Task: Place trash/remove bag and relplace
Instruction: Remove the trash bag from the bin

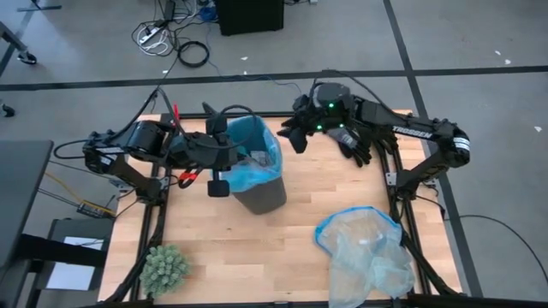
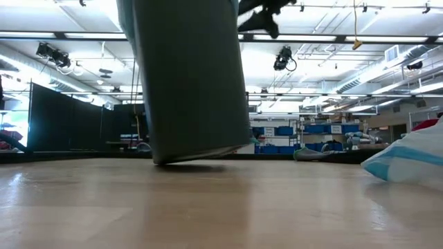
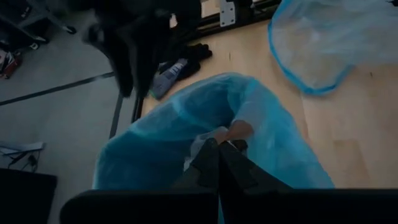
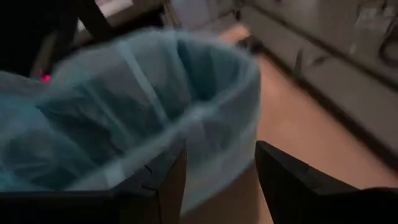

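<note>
A grey bin (image 1: 261, 190) stands mid-table, lined with the sky-blue bag (image 1: 257, 150). In the low view the bin (image 2: 194, 83) is tilted and rests on one bottom edge. White scraps of trash (image 3: 202, 142) lie inside the bag. My left gripper (image 3: 219, 155) is shut at the bag's left rim (image 1: 224, 154). My right gripper (image 4: 217, 155) hovers open at the bin's far right rim (image 1: 282, 145), its fingers outside the bin, short of the bag-covered wall. My left gripper pinches the bag's rim (image 3: 231, 134) on the bin's left side between its two shut fingers. The fingers slant down from the table's left. The bag stays stretched over the bin, and the bin leans with one bottom edge (image 2: 163, 160) on the table.
A paler, clearer bag with a blue rim (image 1: 364, 248) lies at the near right. A green spiky ball (image 1: 164, 267) sits at the near left corner. Dark gloves-like things (image 1: 355, 147) lie at the far edge under the right arm. Bare wood shows in front of the bin.
</note>
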Robot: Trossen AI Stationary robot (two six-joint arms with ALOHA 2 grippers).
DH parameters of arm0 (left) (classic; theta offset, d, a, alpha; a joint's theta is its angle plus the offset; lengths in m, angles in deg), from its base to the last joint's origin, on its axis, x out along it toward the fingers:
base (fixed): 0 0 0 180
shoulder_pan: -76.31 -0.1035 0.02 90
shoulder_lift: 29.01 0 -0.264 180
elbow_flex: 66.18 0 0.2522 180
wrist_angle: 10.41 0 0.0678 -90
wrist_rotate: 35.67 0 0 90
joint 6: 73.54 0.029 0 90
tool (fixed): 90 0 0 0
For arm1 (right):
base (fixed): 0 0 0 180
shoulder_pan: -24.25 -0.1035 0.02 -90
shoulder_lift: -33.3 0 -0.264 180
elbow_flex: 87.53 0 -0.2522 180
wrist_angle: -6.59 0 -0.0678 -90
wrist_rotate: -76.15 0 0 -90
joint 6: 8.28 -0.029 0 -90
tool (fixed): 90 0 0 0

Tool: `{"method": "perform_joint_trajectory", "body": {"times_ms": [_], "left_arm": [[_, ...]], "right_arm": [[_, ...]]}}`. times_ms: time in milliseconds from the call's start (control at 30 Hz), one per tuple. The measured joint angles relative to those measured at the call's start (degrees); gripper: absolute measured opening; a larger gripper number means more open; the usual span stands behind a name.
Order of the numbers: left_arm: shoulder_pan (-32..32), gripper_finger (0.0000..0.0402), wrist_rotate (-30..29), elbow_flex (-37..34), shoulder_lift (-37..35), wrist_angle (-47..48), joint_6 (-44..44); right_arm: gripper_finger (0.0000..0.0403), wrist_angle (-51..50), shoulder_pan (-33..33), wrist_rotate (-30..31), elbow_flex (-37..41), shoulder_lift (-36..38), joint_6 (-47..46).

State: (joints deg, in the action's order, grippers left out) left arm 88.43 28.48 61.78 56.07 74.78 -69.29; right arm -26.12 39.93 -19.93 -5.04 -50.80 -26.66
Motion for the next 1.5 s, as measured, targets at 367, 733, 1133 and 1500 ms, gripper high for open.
{"method": "perform_joint_trajectory", "body": {"times_ms": [367, 733, 1133, 1500], "left_arm": [[-0.5, 0.0, -1.8, 0.0, 0.0, -0.5, -3.5], [1.6, 0.0, 4.2, -0.1, 0.0, 19.1, -5.0], [2.2, 0.0, 7.8, -2.0, -2.7, 18.7, -5.9], [-0.2, 0.0, -0.4, -2.0, -3.1, 18.6, -0.8]], "right_arm": [[0.0159, 0.7, -9.2, 11.4, 0.1, -0.1, 3.1], [0.0155, -9.1, -15.7, 18.5, 2.3, 1.6, 0.7], [0.0153, -10.2, -18.2, 16.8, 3.3, 2.4, -0.5], [0.012, 1.2, -7.8, 7.7, 9.2, 2.0, 6.8]]}}
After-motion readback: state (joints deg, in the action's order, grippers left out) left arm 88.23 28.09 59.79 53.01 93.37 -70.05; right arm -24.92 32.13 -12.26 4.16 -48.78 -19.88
